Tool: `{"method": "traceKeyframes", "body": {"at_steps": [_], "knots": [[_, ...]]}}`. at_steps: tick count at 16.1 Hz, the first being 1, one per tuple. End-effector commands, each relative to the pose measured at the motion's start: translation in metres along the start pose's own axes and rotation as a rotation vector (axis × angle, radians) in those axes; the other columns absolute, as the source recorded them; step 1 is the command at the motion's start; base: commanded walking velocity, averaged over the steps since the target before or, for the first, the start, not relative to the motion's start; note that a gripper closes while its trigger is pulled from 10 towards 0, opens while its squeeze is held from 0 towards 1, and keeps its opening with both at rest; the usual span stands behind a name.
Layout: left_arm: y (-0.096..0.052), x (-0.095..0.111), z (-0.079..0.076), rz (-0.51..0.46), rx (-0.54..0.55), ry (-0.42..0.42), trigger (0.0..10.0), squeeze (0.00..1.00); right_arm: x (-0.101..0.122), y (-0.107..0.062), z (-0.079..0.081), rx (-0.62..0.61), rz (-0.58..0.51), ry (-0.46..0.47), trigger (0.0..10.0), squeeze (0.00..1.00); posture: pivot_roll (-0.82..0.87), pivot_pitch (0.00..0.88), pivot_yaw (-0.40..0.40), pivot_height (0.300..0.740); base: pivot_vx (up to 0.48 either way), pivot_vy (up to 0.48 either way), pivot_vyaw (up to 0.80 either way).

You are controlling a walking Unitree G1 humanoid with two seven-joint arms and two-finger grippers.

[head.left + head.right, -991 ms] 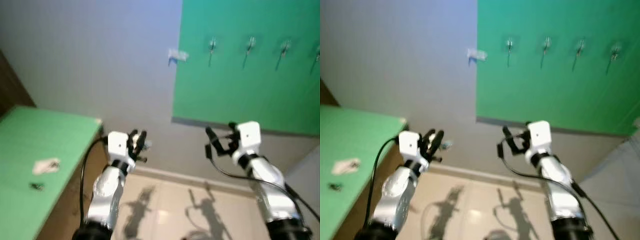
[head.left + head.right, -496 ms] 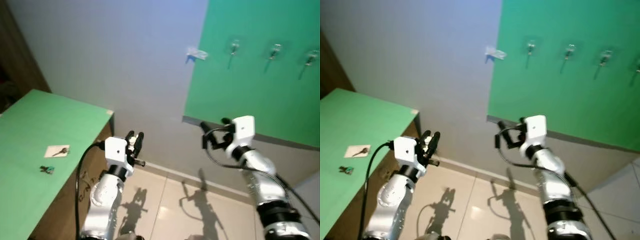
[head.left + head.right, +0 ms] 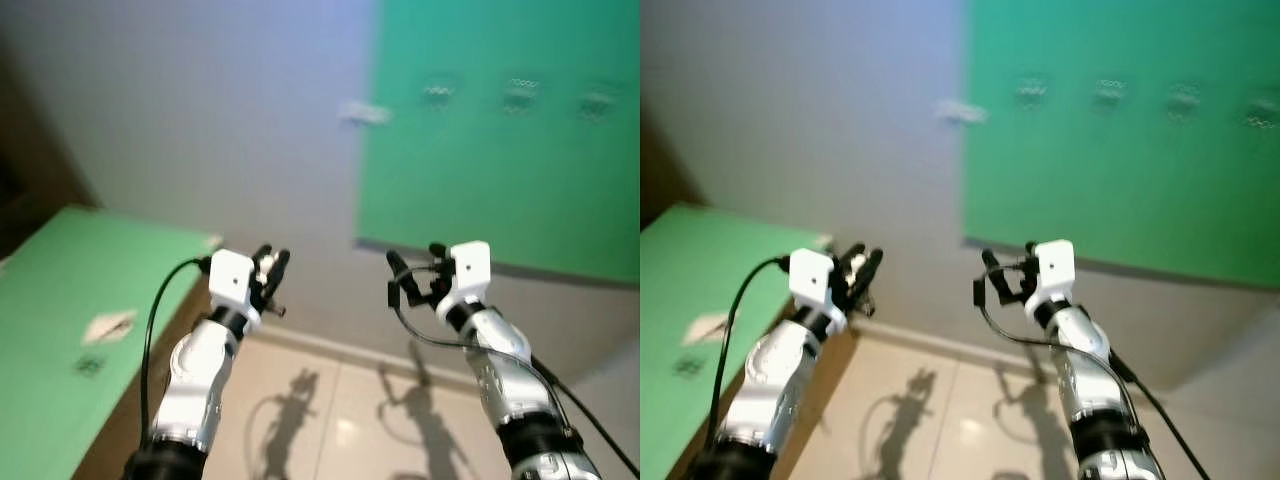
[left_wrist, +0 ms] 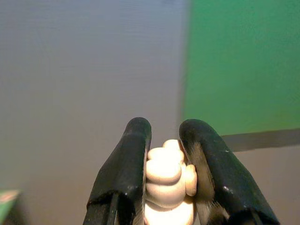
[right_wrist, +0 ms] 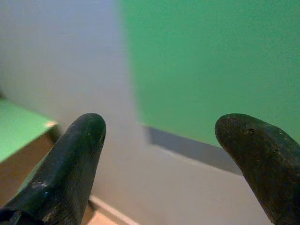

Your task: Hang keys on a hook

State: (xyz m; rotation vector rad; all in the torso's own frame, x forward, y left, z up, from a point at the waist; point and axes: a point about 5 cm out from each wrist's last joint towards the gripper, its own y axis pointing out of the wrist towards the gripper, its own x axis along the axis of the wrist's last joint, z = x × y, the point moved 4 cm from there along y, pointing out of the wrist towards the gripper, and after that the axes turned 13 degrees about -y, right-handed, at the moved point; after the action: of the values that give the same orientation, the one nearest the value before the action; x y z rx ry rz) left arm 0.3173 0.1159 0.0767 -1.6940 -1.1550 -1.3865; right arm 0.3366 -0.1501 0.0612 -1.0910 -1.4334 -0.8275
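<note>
Cream-coloured, a small lumpy rubber-like keychain charm (image 4: 167,185) sits pinched between the two black fingers of the left gripper (image 3: 269,272), raised short of the green wall panel (image 3: 500,130). Picking up looks done; carrying it to the panel and hanging it remain. The right gripper (image 3: 415,272) is spread wide with nothing between its fingers, just below the panel. The row of hooks (image 3: 518,98) high on the panel is smeared by blur, and any metal keys under the charm are hidden by the fingers.
</note>
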Motion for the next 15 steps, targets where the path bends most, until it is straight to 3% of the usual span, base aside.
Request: {"method": "traceKeyframes", "body": {"at_steps": [1,5,8,10,15], "knots": [[0.008,0.002,-0.010,-0.001,-0.051,-0.009,0.0,0.00,0.003,-0.003,-0.007,-0.024,-0.014,-0.018,10.0,0.00,-0.20,0.000,0.065,0.736,0.349,-0.326,-0.69],[0.012,0.000,-0.012,0.010,-0.059,0.006,0.0,0.00,0.001,-0.006,-0.007,-0.029,-0.006,-0.035,10.0,0.00,-0.21,0.000,0.066,0.736,0.356,-0.319,-0.72],[0.020,0.014,-0.004,0.005,-0.042,0.030,0.0,0.00,0.001,-0.006,-0.004,-0.025,-0.005,-0.044,10.0,0.00,-0.20,0.000,0.066,0.736,0.000,0.000,0.00],[0.028,0.029,-0.003,0.013,-0.069,0.065,0.0,0.00,0.000,-0.006,-0.002,-0.025,-0.003,-0.039,10.0,0.00,-0.20,0.000,0.068,0.736,0.000,0.000,0.00],[0.053,0.068,-0.003,-0.031,-0.049,0.034,0.0,0.00,-0.002,-0.006,0.004,-0.020,0.000,-0.026,10.0,0.00,-0.20,0.000,0.078,0.736,0.000,0.000,0.00]]}}
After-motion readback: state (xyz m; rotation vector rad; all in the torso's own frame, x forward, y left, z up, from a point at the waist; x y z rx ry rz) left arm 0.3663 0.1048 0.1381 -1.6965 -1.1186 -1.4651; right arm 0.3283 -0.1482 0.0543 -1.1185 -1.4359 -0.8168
